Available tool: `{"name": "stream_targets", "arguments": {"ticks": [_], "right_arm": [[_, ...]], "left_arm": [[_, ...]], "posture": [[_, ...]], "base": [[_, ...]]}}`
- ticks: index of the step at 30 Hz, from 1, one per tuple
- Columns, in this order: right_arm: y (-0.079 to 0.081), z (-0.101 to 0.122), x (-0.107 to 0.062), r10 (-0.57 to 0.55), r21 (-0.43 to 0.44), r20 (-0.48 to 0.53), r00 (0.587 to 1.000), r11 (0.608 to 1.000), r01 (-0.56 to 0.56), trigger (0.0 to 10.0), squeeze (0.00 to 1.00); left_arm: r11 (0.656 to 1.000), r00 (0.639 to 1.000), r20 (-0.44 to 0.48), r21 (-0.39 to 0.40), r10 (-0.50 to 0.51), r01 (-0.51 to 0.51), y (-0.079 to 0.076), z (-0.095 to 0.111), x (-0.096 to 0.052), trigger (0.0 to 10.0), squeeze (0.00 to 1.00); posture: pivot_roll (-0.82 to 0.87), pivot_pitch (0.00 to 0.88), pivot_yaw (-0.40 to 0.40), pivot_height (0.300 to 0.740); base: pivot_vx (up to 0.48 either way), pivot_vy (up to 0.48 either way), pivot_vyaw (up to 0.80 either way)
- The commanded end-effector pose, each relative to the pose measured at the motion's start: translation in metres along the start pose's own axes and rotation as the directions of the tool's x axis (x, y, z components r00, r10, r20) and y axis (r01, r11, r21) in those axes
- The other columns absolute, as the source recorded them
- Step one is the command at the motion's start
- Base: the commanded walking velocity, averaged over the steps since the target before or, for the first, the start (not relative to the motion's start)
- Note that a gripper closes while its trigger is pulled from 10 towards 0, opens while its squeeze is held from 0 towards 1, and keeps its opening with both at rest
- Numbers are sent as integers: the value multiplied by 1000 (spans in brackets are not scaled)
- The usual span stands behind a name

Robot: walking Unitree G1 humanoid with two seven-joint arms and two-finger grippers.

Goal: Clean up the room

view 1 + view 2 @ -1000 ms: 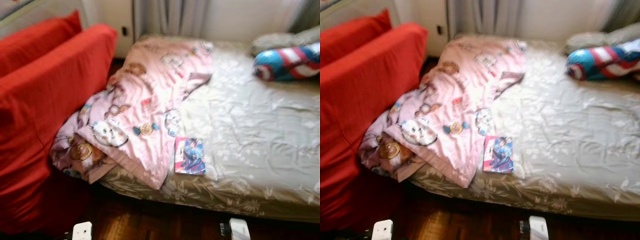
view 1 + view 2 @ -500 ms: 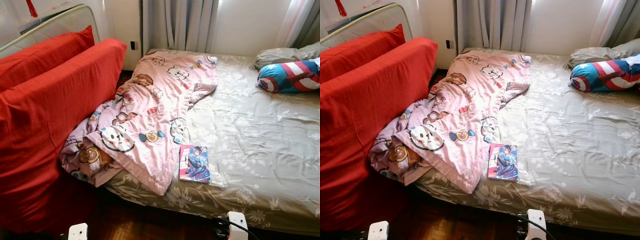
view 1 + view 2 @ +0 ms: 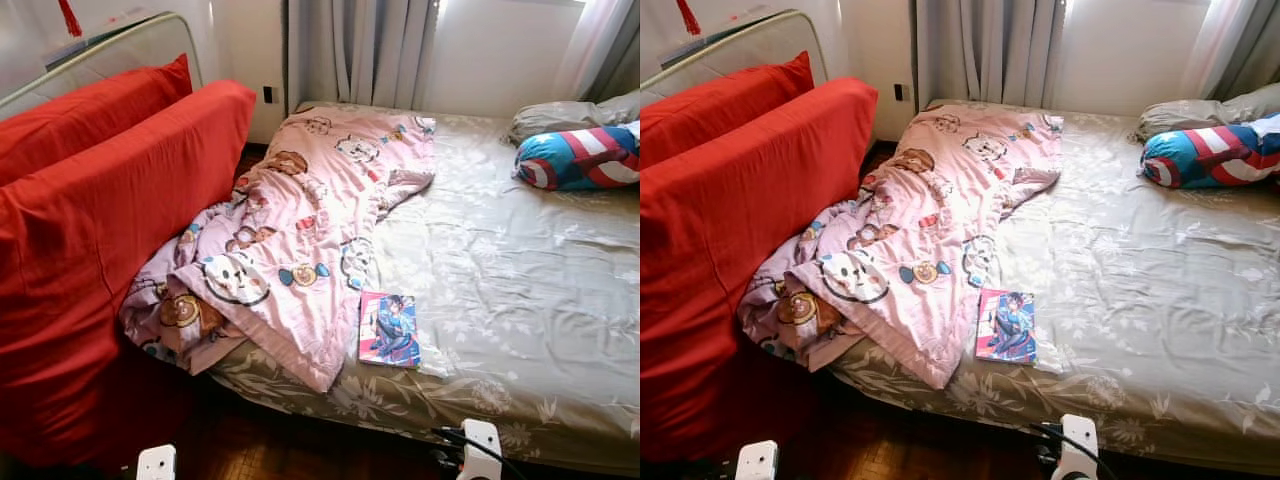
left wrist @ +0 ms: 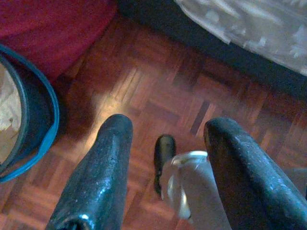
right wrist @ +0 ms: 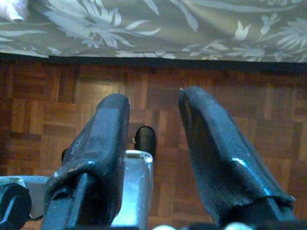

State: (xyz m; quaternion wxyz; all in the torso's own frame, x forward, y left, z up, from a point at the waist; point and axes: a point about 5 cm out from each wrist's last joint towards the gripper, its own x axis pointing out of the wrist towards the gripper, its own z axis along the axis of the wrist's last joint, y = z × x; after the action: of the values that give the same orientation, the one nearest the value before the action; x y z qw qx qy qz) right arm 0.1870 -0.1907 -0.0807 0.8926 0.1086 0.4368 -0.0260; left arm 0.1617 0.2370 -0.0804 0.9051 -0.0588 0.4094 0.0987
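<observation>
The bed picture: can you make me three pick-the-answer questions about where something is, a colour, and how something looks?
1. Where does the comic book lie?
A. on the floor
B. on the bed near its front edge
C. on the red cushions

2. What colour is the cartoon blanket?
A. pink
B. green
C. black

3. How does the blanket lie?
A. folded in a neat square
B. rumpled, one end hanging off the bed
C. rolled up

Answers: 1 B, it rests on the grey sheet beside the blanket. 2 A, its cloth is pink. 3 B, it bunches and droops beside the red cushions.
</observation>
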Motion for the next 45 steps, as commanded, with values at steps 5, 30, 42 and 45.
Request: {"name": "stream_targets", "arguments": {"ticks": [5,30,42,45], "right_arm": [[0,7,1,3,-13,6,1000,1000,-3,10000,0],[12,18,5,42,5,41,998,999,-42,10000,0],[16,-7,0,53,-6,32,998,999,-53,10000,0],[15,-6,0,43,3,45,998,999,-43,10000,0]], "left_arm": [[1000,997,74,-9,-14,14,-4,13,2,10000,0],[997,998,54,70,-34,30,10,2,-4,10000,0],[999,1000,3,36,-10,10,22,-20,-14,10000,0],[999,1000,-16,29,-13,13,19,-23,-13,10000,0]], "posture": [[78,0,-51,740],[80,21,-10,740],[51,9,-14,740],[33,18,-9,740]], "base": [[0,0,0],[0,0,0],[0,0,0],[0,0,0]]}}
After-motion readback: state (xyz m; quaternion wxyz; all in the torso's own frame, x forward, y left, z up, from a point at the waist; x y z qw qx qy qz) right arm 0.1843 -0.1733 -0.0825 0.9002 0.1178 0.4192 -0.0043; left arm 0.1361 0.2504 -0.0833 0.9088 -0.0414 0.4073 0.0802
